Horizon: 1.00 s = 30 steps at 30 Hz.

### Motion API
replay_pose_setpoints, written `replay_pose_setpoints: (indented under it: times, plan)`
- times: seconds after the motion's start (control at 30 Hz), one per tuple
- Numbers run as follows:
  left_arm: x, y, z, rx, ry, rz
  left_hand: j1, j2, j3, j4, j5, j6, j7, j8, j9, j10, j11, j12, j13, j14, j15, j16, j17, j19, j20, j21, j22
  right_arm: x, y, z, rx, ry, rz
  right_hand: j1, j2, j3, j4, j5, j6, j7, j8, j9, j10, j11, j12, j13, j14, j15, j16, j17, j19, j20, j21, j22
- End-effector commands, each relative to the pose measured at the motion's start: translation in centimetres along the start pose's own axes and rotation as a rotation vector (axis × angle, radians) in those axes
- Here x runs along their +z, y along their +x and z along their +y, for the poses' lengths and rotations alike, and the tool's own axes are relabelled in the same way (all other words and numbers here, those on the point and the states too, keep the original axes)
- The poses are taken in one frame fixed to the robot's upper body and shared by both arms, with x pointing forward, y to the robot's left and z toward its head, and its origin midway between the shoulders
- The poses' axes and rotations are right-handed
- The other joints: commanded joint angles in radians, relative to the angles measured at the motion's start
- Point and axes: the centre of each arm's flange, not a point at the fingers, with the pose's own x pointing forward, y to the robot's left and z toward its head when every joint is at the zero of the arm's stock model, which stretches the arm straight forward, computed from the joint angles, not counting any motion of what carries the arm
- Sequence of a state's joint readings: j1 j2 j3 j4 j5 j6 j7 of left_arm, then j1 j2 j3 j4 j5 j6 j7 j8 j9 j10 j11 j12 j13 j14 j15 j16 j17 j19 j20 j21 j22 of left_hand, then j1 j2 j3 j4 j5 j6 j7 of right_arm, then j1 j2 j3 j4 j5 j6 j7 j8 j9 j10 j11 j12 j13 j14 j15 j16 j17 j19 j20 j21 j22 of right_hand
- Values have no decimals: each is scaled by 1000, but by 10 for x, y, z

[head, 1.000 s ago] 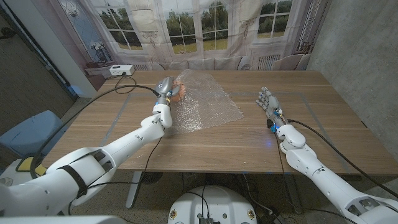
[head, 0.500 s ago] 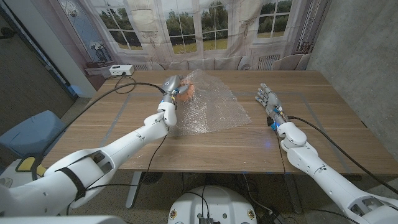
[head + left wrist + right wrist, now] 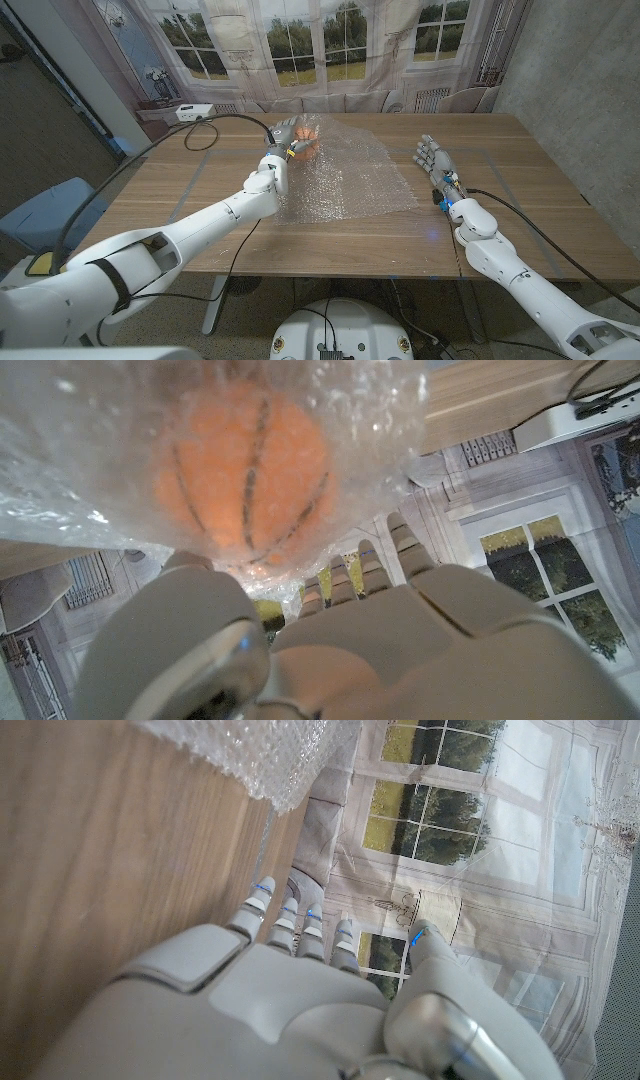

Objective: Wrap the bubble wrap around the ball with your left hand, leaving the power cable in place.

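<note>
Since a second ago my left hand [image 3: 285,142] has pushed the ball [image 3: 243,470] farther across the bubble wrap [image 3: 350,180], fingers now opening off it and the film; right hand [image 3: 434,160] idle, fingers apart; loose wrap could slip off.
</note>
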<state>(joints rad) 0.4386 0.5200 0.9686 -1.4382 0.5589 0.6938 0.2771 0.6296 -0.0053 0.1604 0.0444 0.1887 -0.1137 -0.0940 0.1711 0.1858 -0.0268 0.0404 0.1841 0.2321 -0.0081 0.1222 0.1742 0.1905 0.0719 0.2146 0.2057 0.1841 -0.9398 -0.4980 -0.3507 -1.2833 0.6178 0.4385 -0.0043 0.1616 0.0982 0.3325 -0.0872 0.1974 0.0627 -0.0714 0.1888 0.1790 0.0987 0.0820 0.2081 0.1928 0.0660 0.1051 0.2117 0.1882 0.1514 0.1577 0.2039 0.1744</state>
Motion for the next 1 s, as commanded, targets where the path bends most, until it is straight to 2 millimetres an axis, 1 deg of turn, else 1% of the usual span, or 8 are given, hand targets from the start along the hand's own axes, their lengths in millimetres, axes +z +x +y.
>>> replay_pose_setpoints:
  times: [0.03,0.2,0.3,0.5,0.67,0.8,0.9,1.0]
  plan:
    - [-6,-19,45,-55,-26,50,-29,10,-7,8,-2,-52,7,6,3,-64,21,6,5,-71,31,-2,3,-60,3,-19,3,1,-6,-5,-2,8,-6,4,-3,4,3,2,8,-6,5,5,10,-2,1,5,6,-1,1,5,11,2,2,5]
    - [-2,-29,72,-110,-119,0,-82,3,-30,31,-1,-34,15,20,4,-55,32,22,7,-79,43,8,5,-87,4,-20,5,3,-6,-5,1,6,-11,3,-3,4,3,2,9,-6,5,5,10,-1,1,5,6,2,1,6,11,3,2,5]
    - [4,-33,94,-181,-80,2,-88,-2,-35,32,0,-14,20,28,3,-56,35,24,7,-81,50,10,4,-96,3,-20,5,4,-6,-5,2,5,-14,2,-3,4,4,2,9,-6,5,5,10,-1,1,5,6,1,1,6,11,2,2,5]
    - [13,-32,136,-267,78,92,-84,5,-36,23,12,-60,37,17,3,-106,58,20,7,-113,74,9,1,-138,3,-20,6,4,-5,-5,6,8,-17,0,-3,3,5,1,9,-6,4,5,11,-2,0,6,7,1,1,6,12,2,2,5]
    - [8,-26,161,-218,107,169,-79,11,-35,19,17,-85,48,14,3,-116,69,24,7,-114,77,14,0,-150,3,-17,7,3,-6,-5,4,12,-16,-2,-4,3,5,1,10,-6,5,5,11,-3,0,6,7,1,0,7,12,2,2,5]
    - [8,-24,164,-100,85,155,-87,21,-41,16,20,2,37,42,1,-27,55,65,5,-22,52,42,-3,-94,1,14,12,1,-7,-6,-2,13,-15,-3,-4,3,6,1,10,-6,4,5,12,-1,0,6,8,1,0,7,12,3,2,5]
    - [10,-18,153,-73,64,104,-81,27,-41,5,19,66,26,51,0,33,36,84,0,49,9,52,-6,-5,-2,42,12,1,-7,-5,-3,14,-18,-4,-4,3,6,1,10,-6,4,5,11,-3,-1,6,8,1,0,7,12,4,2,5]
    - [8,-9,137,-100,26,64,-78,27,-41,1,19,66,17,47,0,38,31,85,-2,57,3,51,-7,12,-2,47,12,0,-7,-5,-7,16,-20,-4,-4,3,6,1,10,-6,4,5,12,-2,0,6,8,1,0,7,12,4,1,5]
